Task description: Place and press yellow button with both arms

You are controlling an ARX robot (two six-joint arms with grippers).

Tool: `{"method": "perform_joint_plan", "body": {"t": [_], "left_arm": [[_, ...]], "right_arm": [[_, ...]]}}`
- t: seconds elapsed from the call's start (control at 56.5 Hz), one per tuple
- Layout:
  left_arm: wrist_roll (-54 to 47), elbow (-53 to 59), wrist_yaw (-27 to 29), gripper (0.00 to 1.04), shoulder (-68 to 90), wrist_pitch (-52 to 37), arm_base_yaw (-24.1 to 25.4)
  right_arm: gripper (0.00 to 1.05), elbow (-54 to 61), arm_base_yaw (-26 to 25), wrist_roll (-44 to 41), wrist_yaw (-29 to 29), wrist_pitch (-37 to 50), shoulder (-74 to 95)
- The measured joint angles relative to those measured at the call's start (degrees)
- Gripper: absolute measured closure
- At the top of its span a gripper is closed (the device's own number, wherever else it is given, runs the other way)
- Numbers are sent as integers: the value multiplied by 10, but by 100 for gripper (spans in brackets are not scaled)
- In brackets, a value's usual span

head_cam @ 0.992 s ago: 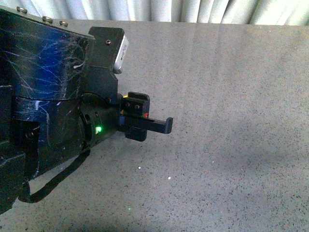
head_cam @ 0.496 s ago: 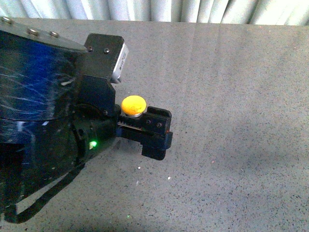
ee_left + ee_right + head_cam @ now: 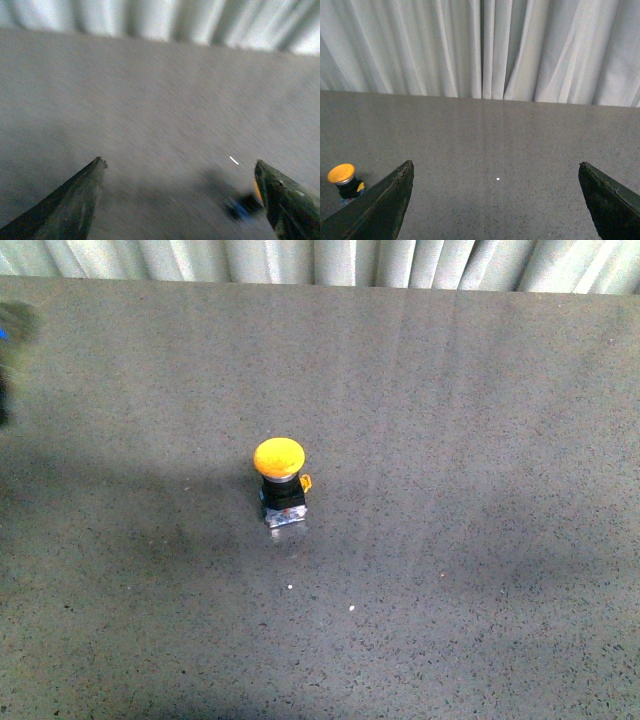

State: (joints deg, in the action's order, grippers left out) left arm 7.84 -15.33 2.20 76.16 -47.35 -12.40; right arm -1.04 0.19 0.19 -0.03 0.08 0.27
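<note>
The yellow button stands upright and alone on the grey speckled bench, a little left of the middle of the front view and roughly midway between the near and far edges. Its round yellow dome faces up above a black square body. A silvery metal base sits on the bench surface, and a small yellow tab juts from the right side. Nothing touches the button. Two tiny white specks lie on the bench just nearer than it. A pale pleated curtain hangs along the far edge. At the far left edge a dark blurred shape enters the front view, too smeared to identify.

The left wrist view is motion-blurred. The left pincer is released, its two dark fingers spread wide over bare bench with nothing between them. A dark smear with an orange edge lies just beside one fingertip, too blurred to name.

In the right wrist view the right pincer is likewise released, its fingers wide apart and grasping nothing. The yellow button shows beyond the outer side of one finger, apart from it, with the curtain behind the bench.
</note>
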Motion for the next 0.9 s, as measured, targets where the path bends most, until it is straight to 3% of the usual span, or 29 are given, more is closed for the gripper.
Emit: {"method": "perform_joint_plan", "body": {"t": [0.035, 0.089, 0.159, 0.283, 0.39, 0.443, 0.478, 0.549, 0.903], "left_arm": [[-18, 23, 19, 26, -5, -59, 23], [-37, 55, 5, 35, -30, -118, 71], [-54, 83, -11, 49, -89, -119, 115], [-65, 106, -21, 69, -148, -86, 121], [-70, 123, -22, 96, -213, -36, 122], [-69, 127, -22, 104, -236, -18, 122], [-71, 130, -22, 103, -255, -3, 122], [-72, 136, -22, 103, -289, 23, 122], [-72, 146, -22, 103, -423, 142, 122]], "right_arm": [[9, 0, 0, 0, 0, 0, 0], [9, 0, 0, 0, 2, 0, 0], [9, 0, 0, 0, 2, 0, 0], [9, 0, 0, 0, 0, 0, 0], [9, -1, 0, 1, -1, -2, 1], [9, -35, -4, 22, -34, -92, 45], [9, -76, -2, 43, -34, -173, 113], [9, -127, 9, 55, -29, -221, 223], [9, -290, 119, 26, 18, -35, 593]]}}
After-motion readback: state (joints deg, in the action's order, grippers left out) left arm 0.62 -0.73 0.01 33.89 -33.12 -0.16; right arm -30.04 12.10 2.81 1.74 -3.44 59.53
